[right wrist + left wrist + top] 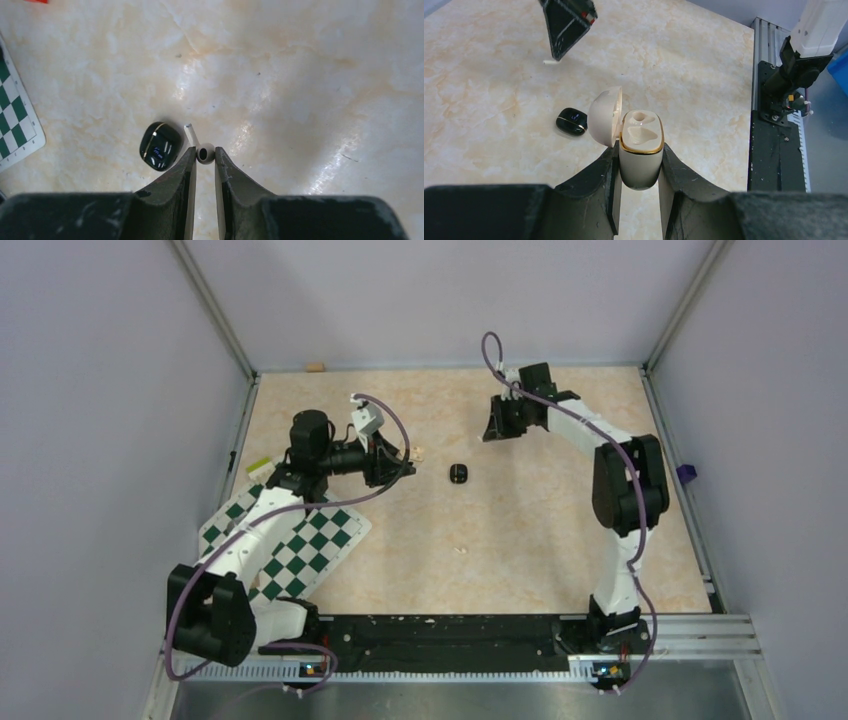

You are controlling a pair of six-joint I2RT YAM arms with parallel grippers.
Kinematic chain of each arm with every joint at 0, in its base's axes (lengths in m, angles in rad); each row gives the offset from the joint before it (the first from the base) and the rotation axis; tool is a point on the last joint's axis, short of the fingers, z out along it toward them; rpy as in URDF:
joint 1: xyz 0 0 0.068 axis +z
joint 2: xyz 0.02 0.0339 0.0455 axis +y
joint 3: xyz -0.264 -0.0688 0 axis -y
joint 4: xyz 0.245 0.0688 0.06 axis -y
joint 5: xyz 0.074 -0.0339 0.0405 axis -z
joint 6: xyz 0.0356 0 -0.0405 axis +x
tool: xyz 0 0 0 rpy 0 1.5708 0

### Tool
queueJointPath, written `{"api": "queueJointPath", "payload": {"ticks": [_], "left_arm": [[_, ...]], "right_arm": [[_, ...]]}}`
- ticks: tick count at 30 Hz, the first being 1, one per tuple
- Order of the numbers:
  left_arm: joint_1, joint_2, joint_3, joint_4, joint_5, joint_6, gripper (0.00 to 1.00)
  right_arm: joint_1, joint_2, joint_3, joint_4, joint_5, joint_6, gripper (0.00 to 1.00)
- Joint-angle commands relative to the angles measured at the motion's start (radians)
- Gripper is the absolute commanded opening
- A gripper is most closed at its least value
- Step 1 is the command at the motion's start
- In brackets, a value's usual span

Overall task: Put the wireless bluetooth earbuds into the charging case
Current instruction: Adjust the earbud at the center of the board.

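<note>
The charging case is cream-white with a gold rim. It stands upright between the fingers of my left gripper, which is shut on its body. Its lid hangs open to the left and both wells are bare. From above, the case sits at the tip of the left gripper, left of centre. My right gripper is shut on the head of a small white earbud, whose stem points away. The right gripper is low over the table. The other earbud lies on the table.
A glossy black rounded piece with a thin gold line lies on the marble-look table just left of the right fingers, between the two grippers. A green-and-white chequered mat lies under the left arm. The other white earbud lies nearer the front.
</note>
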Motion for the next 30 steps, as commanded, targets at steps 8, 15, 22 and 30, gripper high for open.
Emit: {"api": "queueJointPath", "payload": {"ticks": [8, 15, 22, 30], "left_arm": [[0.003, 0.033, -0.009, 0.095, -0.023, -0.050, 0.00], [0.002, 0.031, -0.010, 0.105, -0.022, -0.085, 0.00], [0.003, 0.023, -0.012, 0.105, -0.031, -0.083, 0.00], [0.003, 0.018, -0.015, 0.107, -0.033, -0.082, 0.00]], "right_arm": [[0.110, -0.486, -0.330, 0.222, 0.173, -0.500, 0.18], [0.157, -0.647, -0.580, 0.256, 0.150, -0.742, 0.18], [0.230, -0.693, -0.750, 0.258, 0.163, -0.881, 0.19], [0.310, -0.630, -0.845, 0.364, 0.304, -0.931, 0.20]]}}
